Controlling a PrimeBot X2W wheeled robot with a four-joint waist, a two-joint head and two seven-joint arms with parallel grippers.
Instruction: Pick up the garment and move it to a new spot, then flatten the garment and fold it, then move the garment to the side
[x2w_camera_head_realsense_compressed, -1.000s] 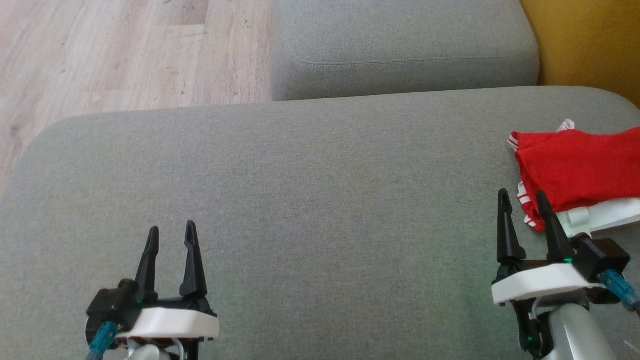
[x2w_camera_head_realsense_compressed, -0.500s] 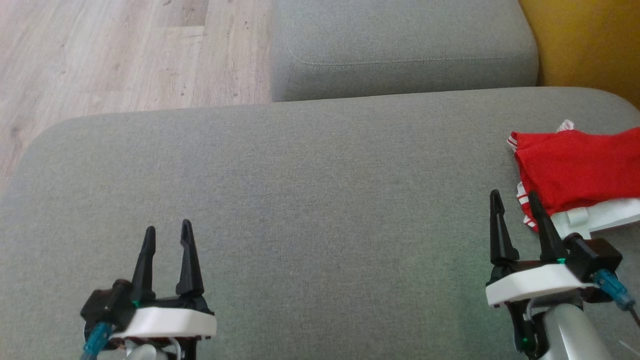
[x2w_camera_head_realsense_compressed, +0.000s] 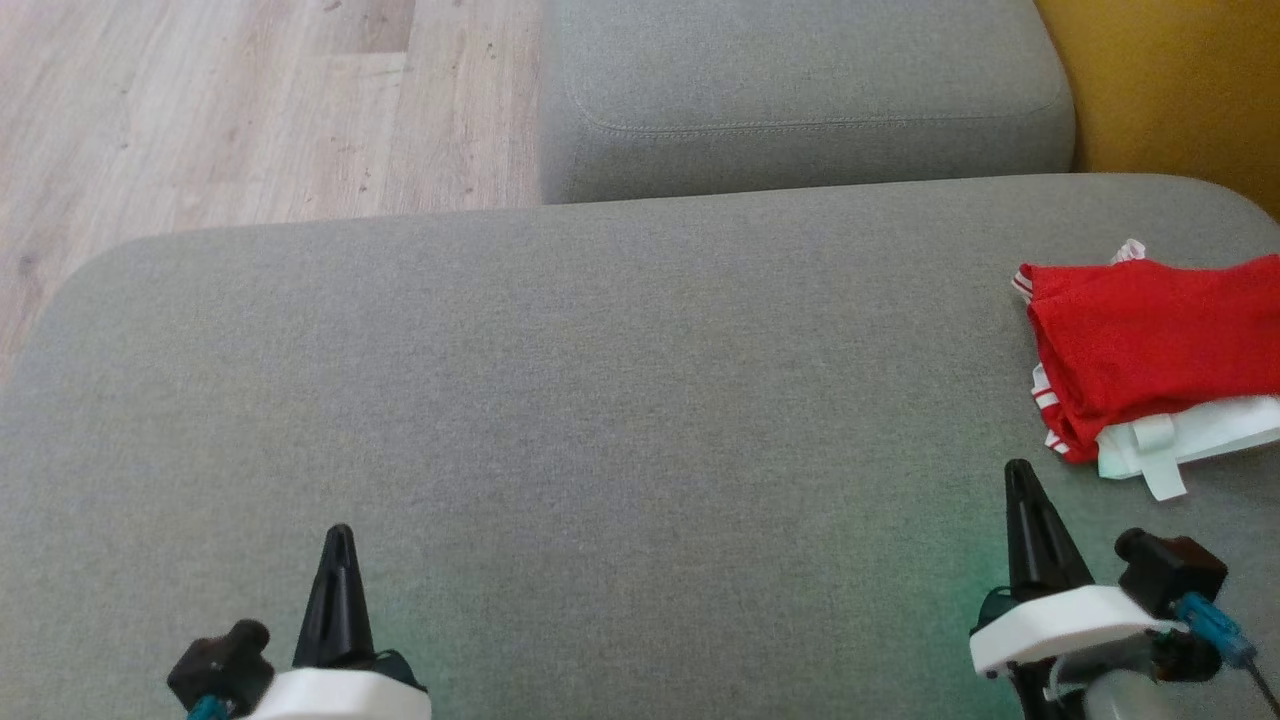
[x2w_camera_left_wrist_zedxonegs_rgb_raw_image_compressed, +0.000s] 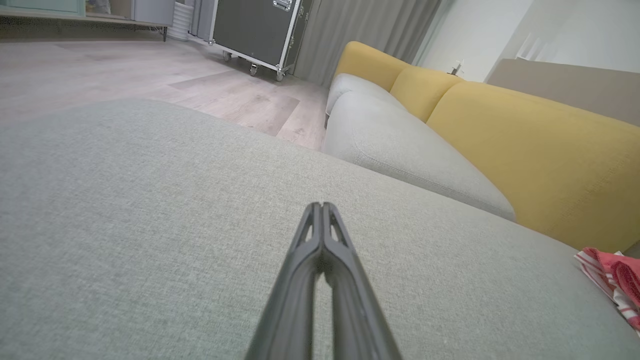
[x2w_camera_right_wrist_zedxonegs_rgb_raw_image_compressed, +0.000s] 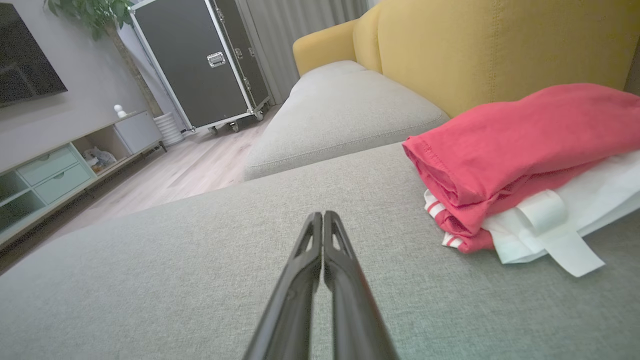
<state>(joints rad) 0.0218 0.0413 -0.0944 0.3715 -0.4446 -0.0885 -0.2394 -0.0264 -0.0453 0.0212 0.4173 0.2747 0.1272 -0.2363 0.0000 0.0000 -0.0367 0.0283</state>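
The garment is red with red-and-white striped trim, folded into a pile at the right edge of the grey sofa cushion. It rests on a white fabric piece with a strap. In the right wrist view the garment lies ahead and to the right of my right gripper, whose fingers are pressed together on nothing. My right gripper sits below and left of the pile, apart from it. My left gripper is at the lower left, shut and empty, also seen as the left gripper.
A second grey cushion lies behind the near one, with the yellow sofa back at the right. Wooden floor is at the upper left. A black wheeled case and a low cabinet stand across the room.
Both grippers went from open to shut and drew back toward the bottom of the head view. The right gripper is now clear of the garment's edge.
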